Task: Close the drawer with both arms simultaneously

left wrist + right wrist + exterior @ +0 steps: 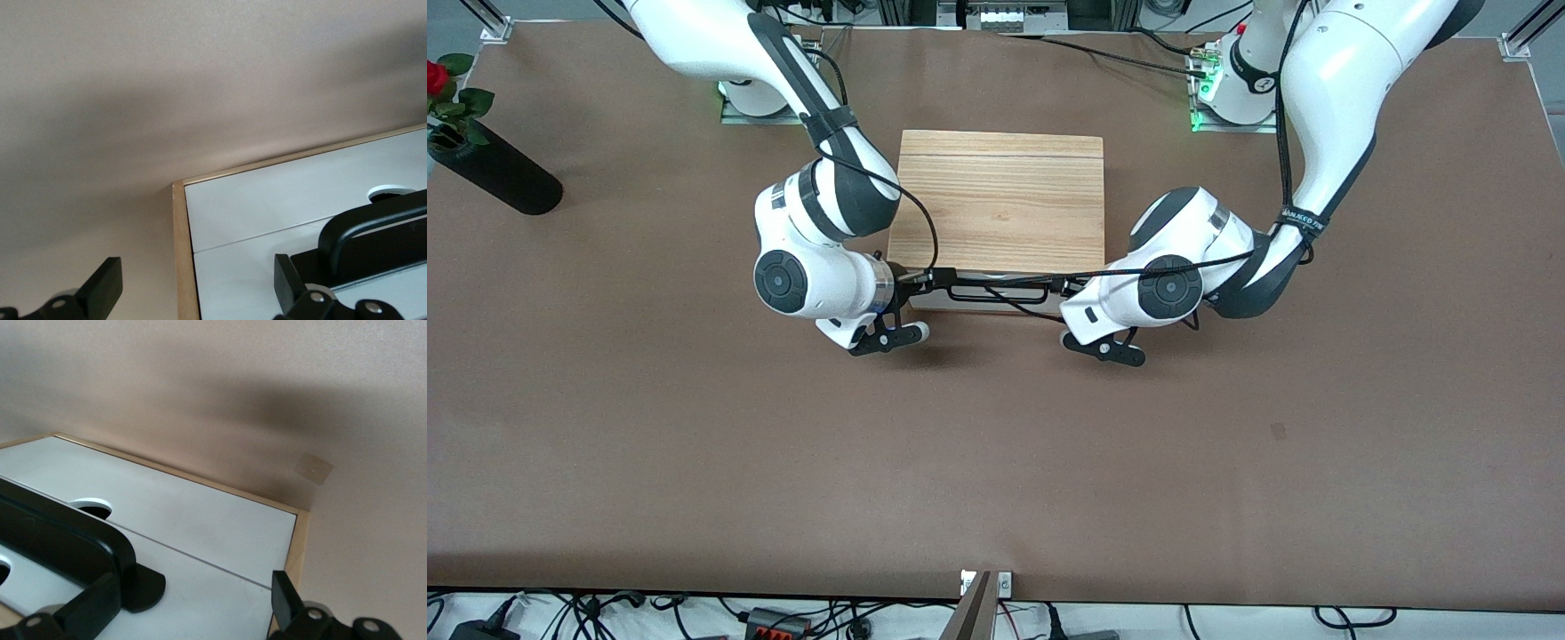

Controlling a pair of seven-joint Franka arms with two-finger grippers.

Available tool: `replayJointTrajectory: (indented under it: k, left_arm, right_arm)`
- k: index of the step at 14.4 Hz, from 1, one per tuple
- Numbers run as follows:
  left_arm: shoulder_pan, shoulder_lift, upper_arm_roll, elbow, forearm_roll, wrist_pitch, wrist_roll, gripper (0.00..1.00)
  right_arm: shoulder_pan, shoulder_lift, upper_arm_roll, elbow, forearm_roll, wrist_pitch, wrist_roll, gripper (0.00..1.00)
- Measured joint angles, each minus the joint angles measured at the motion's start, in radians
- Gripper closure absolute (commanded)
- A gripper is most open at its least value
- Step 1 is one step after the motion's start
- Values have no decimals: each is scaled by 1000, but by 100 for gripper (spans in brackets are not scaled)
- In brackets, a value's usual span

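Observation:
The light wood-grain cabinet (1000,200) stands mid-table, its front toward the front camera. The drawer (960,304) shows only its white front panel and black bar handle (996,290), and no inside shows. My right gripper (914,280) is at the panel's end toward the right arm, and my left gripper (1069,286) is at the other end. In the left wrist view my left gripper (197,287) is open, its fingers (290,283) straddling the cabinet's side edge (180,253) beside the handle (373,227). In the right wrist view my right gripper (190,600) is open over the white panel (200,587) next to the handle (60,533).
A black vase (489,169) with a red rose lies at the right arm's end of the table. A small dark mark (1279,432) is on the brown table top. Cables run along the table's near edge (783,618).

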Motion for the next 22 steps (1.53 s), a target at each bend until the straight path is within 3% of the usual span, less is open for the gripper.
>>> replayJointTrajectory:
  k: [8,14,18,22]
  left_arm:
    - [20,-3,-3,29,0,-6,0,0]
    - [46,-9,5,144,0,-8,-1,0]
    - [60,-52,98,242,0,-106,-1,0]
    - [67,-128,247,314,0,-241,4,0]
  right_arm:
    - [-3,-20,-14,13,-27,-21,-2,0]
    - [-10,-142,-90,23,-245,-46,-2,0]
    - [-12,-222,-190,26,-409,-152,-39,0]
    - [-18,-305,-317,46,-474,-325,-172,0]
